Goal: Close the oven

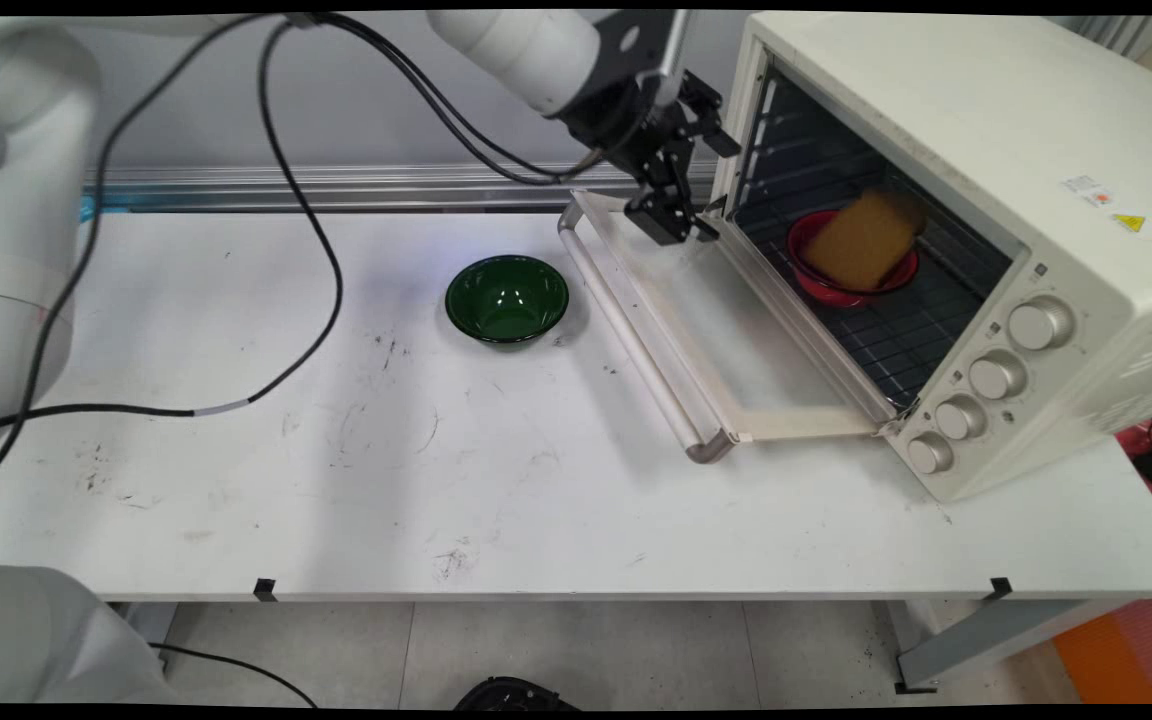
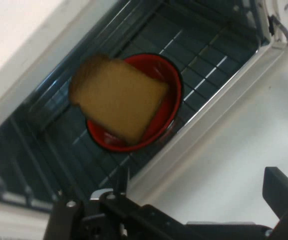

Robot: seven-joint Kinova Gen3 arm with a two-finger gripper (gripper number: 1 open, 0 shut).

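tool [image 1: 681, 225] empty, fingers apart, over open door [image 1: 706, 330] of toaster oven [image 1: 966, 200] | bread slice [image 1: 861, 240] in red bowl [image 1: 811, 285] on rack; green bowl [image 1: 507, 298] on counter [image 1: 336, 480] | risk: slice tilted, may slide off if bowl bumped

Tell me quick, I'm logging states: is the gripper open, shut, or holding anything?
Gripper: open and empty, above the oven door, facing the slice of bread in the red bowl.
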